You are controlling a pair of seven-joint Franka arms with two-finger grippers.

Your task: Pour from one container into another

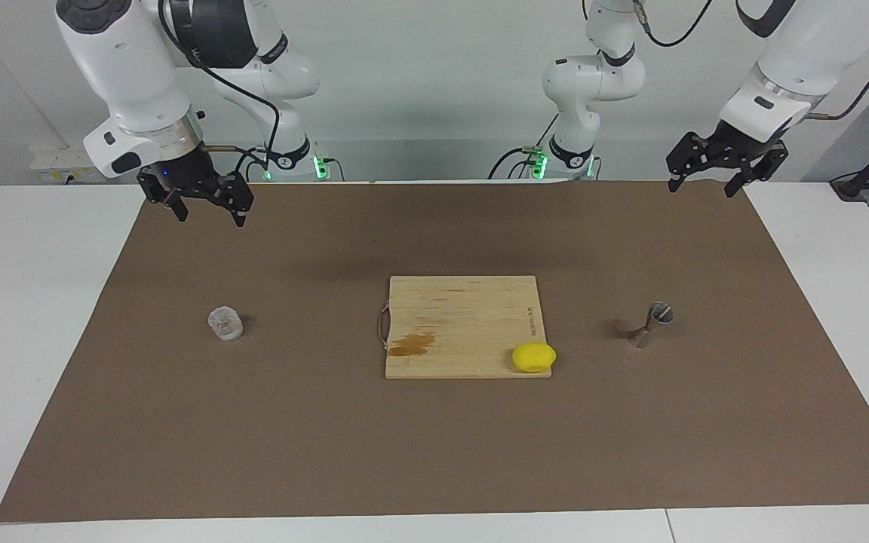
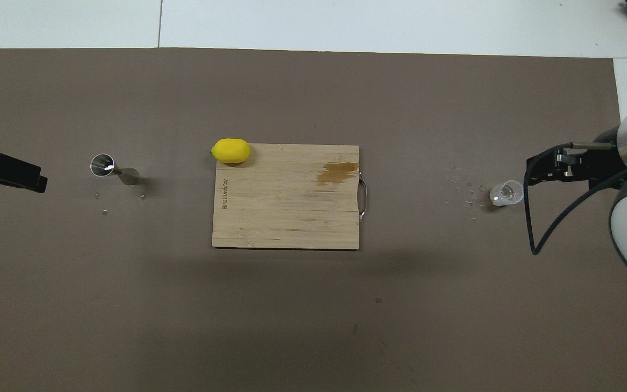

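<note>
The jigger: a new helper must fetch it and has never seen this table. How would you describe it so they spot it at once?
Start at the wooden board in the middle of the brown mat. Go toward the left arm's end of the table, past the lemon on the board's corner, to the jigger standing alone on the mat. It is shiny steel and hourglass-shaped, unlike the squat clear cup at the right arm's end.

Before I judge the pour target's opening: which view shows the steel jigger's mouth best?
The overhead view: the jigger shows its round open mouth almost straight on, with a bright glint inside. The facing view shows the jigger from the side instead: its hourglass shape standing on the brown mat, the mouth only a slanted oval.
</note>
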